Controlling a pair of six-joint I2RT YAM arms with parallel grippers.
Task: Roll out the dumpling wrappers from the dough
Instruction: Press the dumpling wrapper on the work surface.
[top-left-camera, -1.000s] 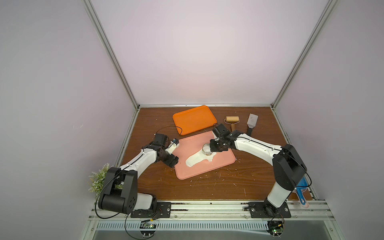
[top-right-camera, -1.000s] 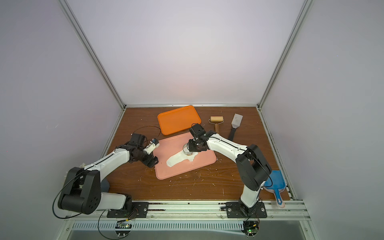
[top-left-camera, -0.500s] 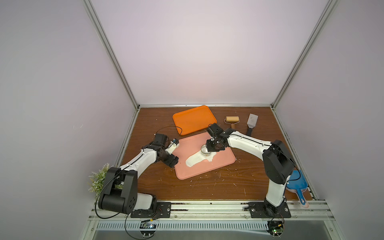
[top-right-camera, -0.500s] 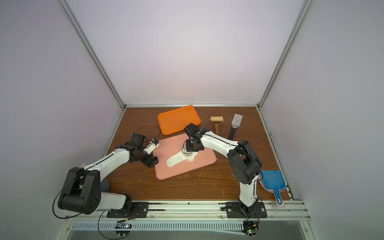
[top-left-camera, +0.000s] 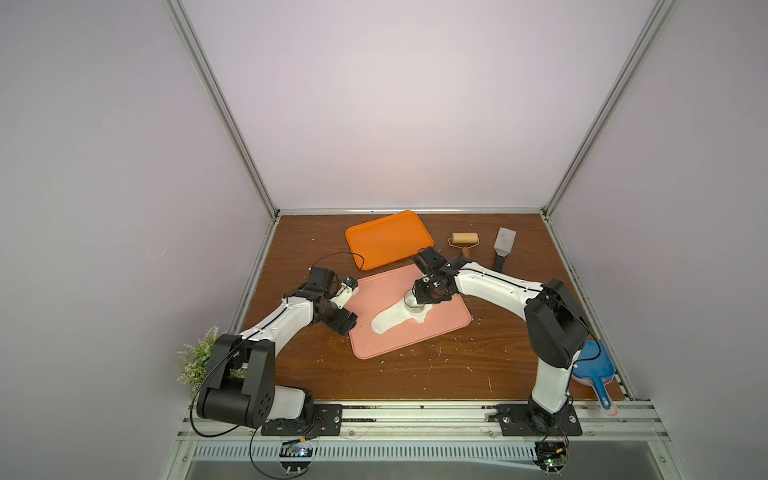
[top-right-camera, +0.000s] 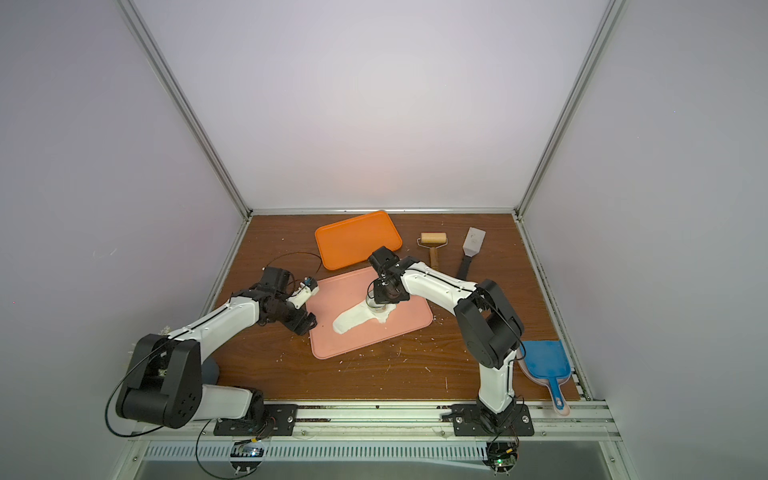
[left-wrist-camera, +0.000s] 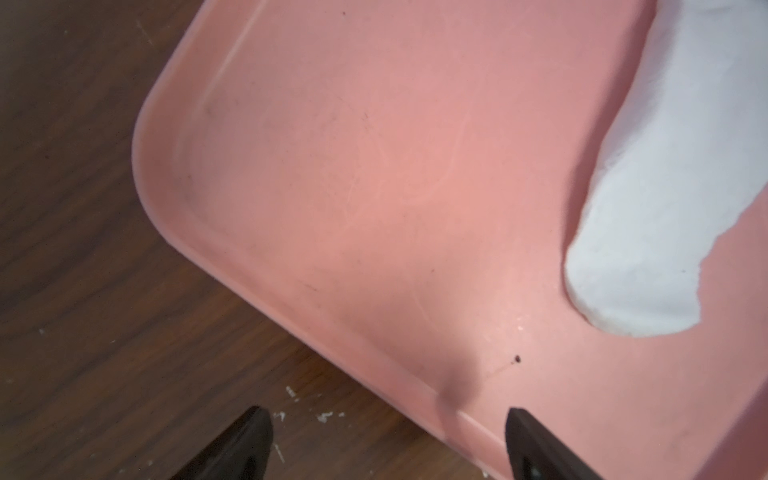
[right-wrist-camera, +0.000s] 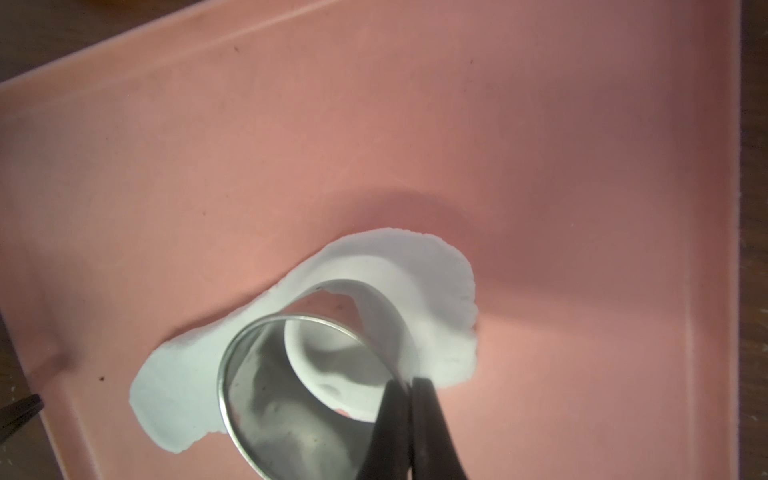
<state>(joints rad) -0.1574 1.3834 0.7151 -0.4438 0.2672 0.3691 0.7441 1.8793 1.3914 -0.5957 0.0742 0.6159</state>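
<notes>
The right hand (right-wrist-camera: 409, 386) is clenched on the wall of the ring cutter (right-wrist-camera: 266, 395), which stands on the dough sheet (right-wrist-camera: 174, 395) (white, ragged-edged) on the pink tray (right-wrist-camera: 415, 124). The dumpling wrapper (right-wrist-camera: 332, 370) is the round of dough inside the ring. The left hand (left-wrist-camera: 386, 411) is released and empty, straddling the tray's rim above the surface (left-wrist-camera: 83, 249).

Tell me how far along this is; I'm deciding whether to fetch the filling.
Done: the dough sheet lies rolled flat on the pink tray, and the rolling pin lies aside. In hand: the right gripper, shut on the wall of the ring cutter, holds it on the sheet; the left gripper is open at the tray's edge. Left: no separate wrapper shows, and the orange tray is bare.
</notes>
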